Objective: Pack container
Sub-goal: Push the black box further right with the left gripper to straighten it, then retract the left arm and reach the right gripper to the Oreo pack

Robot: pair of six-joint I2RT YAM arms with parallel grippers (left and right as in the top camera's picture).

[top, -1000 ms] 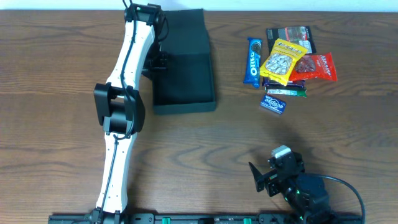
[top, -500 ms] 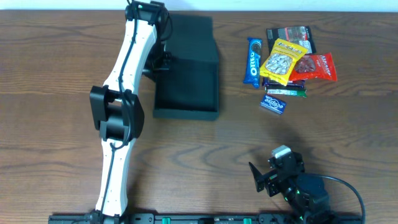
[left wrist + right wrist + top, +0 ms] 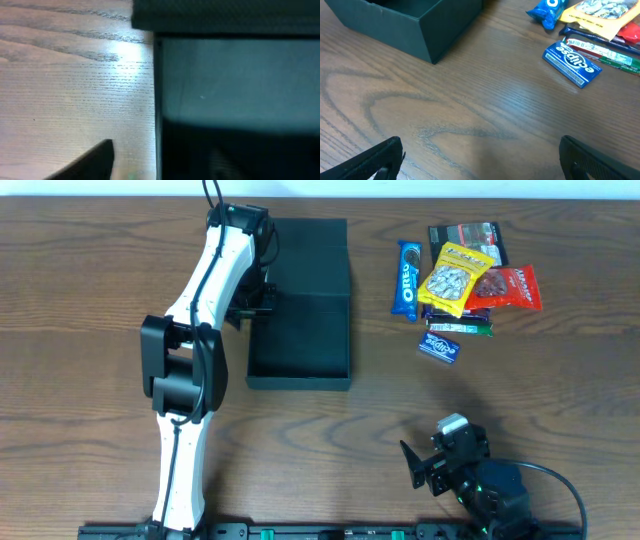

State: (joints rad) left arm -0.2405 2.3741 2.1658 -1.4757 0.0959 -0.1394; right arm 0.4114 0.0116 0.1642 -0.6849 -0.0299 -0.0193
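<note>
The container [image 3: 300, 340] is a shallow black box that stands open left of the table's middle, its flap lid [image 3: 312, 255] lying back behind it. My left gripper [image 3: 256, 298] sits at the box's left wall. In the left wrist view one finger [image 3: 87, 165] stands off the wall [image 3: 158, 100] with bare wood between them; the other finger is lost in the dark inside, so the jaws are open astride the wall. My right gripper [image 3: 485, 167] hovers open over bare wood near the front edge, nothing between its fingers.
Snack packets lie in a heap at the back right: a blue Oreo pack [image 3: 407, 278], a yellow packet [image 3: 455, 278], a red packet [image 3: 512, 288] and a dark packet [image 3: 467, 235]. A blue Eclipse gum pack [image 3: 438, 347] lies nearest the front of them.
The container has slid forward, toward the front edge, and turned square to the table, pushed by the left arm. The left jaws have parted from the box wall. The right arm has not moved.
</note>
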